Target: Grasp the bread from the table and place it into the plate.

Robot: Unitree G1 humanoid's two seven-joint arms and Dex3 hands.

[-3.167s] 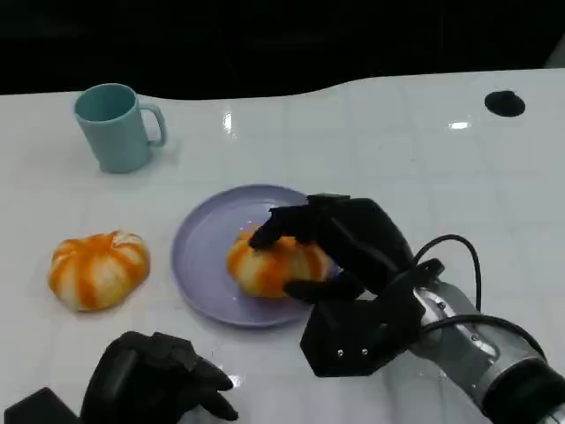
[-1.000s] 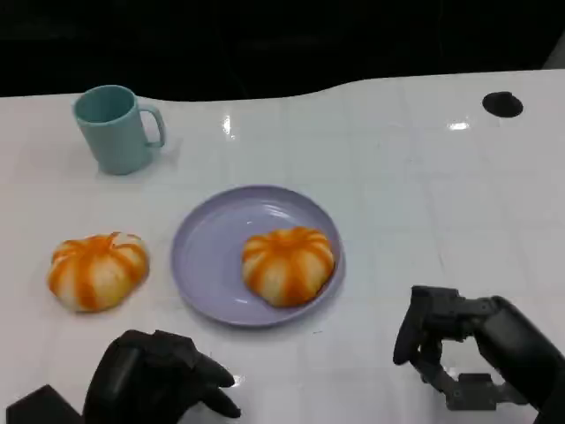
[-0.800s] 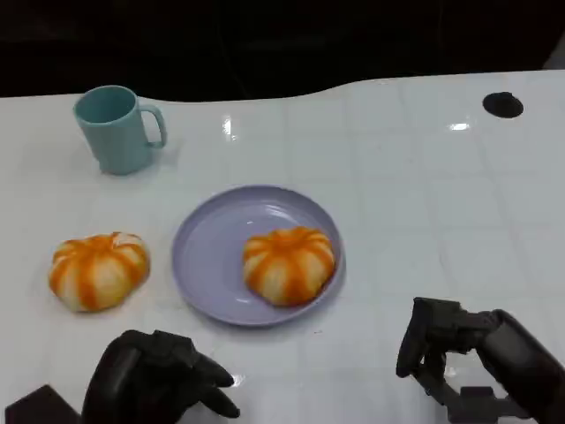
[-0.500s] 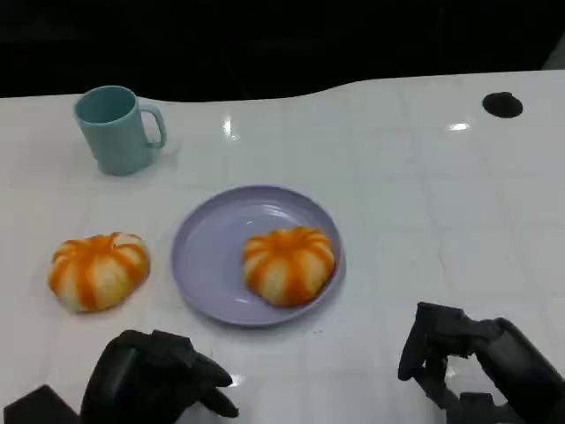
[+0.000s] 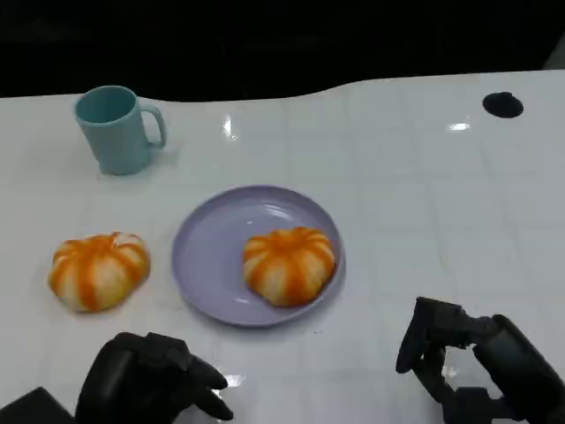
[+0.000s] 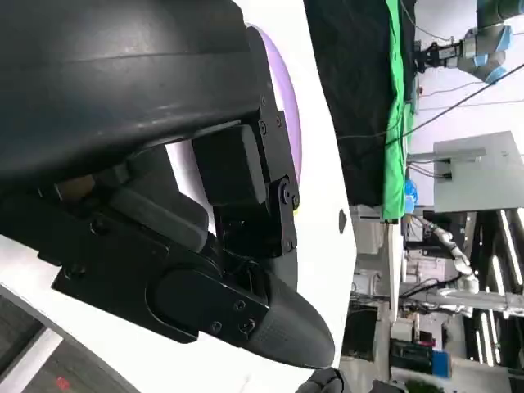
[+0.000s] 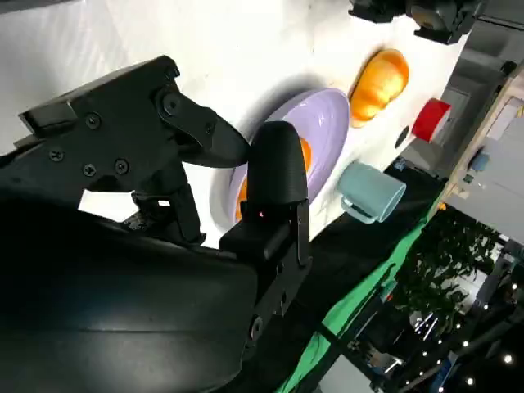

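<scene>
A glossy white table (image 5: pixel 415 177) runs back to a dark, unlit background at its far edge, with a small round black spot (image 5: pixel 503 104) set into it at far right. In the head view a lilac plate (image 5: pixel 207 256) sits at the middle of the table, and an orange-and-white striped bread (image 5: pixel 289 264) lies in it, toward the plate's right side. A second bread (image 5: pixel 97 270) of the same look rests on the bare table just left of the plate, apart from its rim. A teal mug (image 5: pixel 115 128) stands upright at far left, handle to the right. The left hand (image 5: pixel 150 384) lies at the near left edge, fingers curled in around nothing. The right hand (image 5: pixel 472 367) is at the near right, well apart from the plate, its fingers closed and holding nothing. The left wrist view shows that hand's black shell and fingers (image 6: pixel 270 319) close up, with a sliver of the plate's lilac rim (image 6: pixel 288 115) behind them. In the right wrist view the right hand's fingers (image 7: pixel 278 176) stand closed together, and beyond them lie the plate (image 7: pixel 323 135), the second bread (image 7: pixel 379 82) and the mug (image 7: pixel 370 194).
</scene>
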